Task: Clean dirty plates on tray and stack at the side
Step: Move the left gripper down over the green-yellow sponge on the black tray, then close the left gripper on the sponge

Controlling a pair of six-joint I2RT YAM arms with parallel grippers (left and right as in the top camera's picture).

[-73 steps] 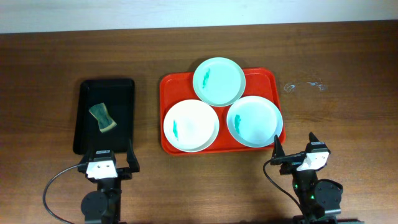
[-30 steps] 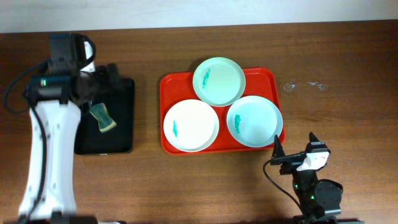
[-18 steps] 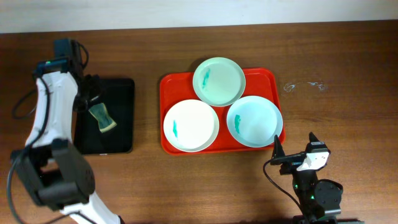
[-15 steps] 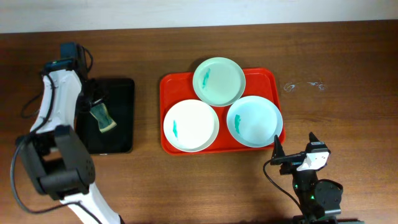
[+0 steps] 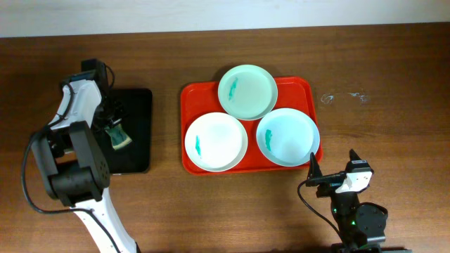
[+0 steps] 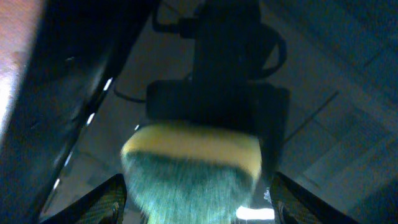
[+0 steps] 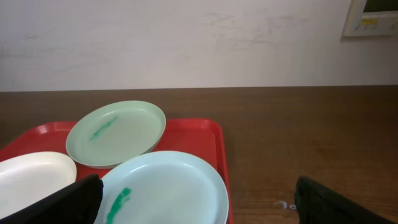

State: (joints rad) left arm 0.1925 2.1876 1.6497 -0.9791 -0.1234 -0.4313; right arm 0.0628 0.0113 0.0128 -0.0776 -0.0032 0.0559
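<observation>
Nearest, at the front edge of the brown wooden counter [image 5: 394, 70]: right fingers [image 7: 336, 200], spread wide, holding nothing, parked raised and facing the tray. Probably kept back there to leave room, ready to lift a wiped plate aside.

Further in, on the left: narrow black rectangular tray [image 5: 137, 151] with a yellow-and-green sponge [image 6: 193, 163] lying on it. Straddled by the left fingers [image 6: 109, 199], one tip at each side, apart rather than squeezed in. Cannot tell from the blurred wrist view whether the tips touch the sponge. Looks like the start of a pick, since no wiping is possible without the sponge in hand.

Level with that, to the right: large red rectangular plastic tray [image 5: 302, 90] with a raised rim, carrying all three round shallow plates. In the near row, white plate [image 5: 216, 140] and pale blue plate [image 5: 287, 135], side by side, rims close. Behind and between them, pale mint plate [image 5: 247, 91], its far side out over the tray's far rim. Teal smear on each, so none cleaned, none stacked. Packed tight, which likely calls for care in wiping one without nudging its neighbours.

Farthest, in the right wrist view: pale wall [image 7: 186, 37].
</observation>
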